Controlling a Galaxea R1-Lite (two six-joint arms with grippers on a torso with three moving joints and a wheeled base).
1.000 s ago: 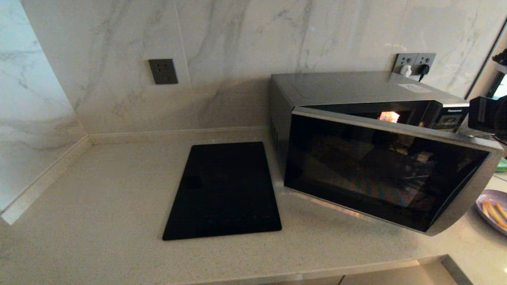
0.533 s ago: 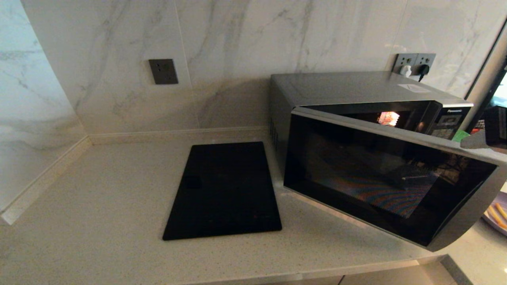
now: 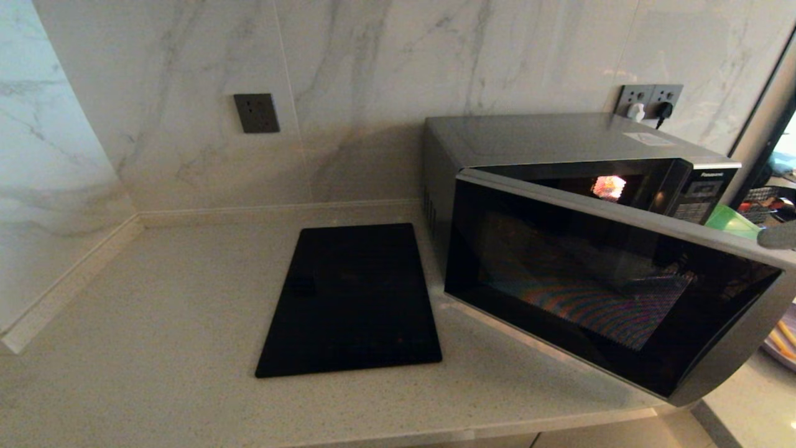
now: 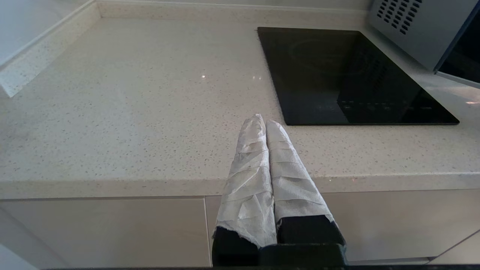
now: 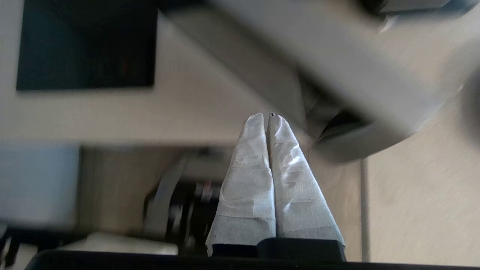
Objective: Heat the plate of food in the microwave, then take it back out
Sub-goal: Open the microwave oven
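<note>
**Black glass door ajar, purple plate at the far right**

Speckled stone countertop (image 3: 155, 323) carries one flat black cooktop (image 3: 351, 298) on the left. The left gripper (image 4: 265, 122) hangs over the counter's front edge, its two cloth-wrapped fingers pressed together on nothing. One microwave (image 3: 559, 143) stands to the right, long axis across the counter, its door (image 3: 597, 292) swung partly outward (cavity light glowing behind). Beyond the door's free end, one plate of food (image 3: 785, 339) peeks in, mostly cut off. The right gripper (image 5: 268, 117) is closed, empty, just beside the door's corner.
</note>
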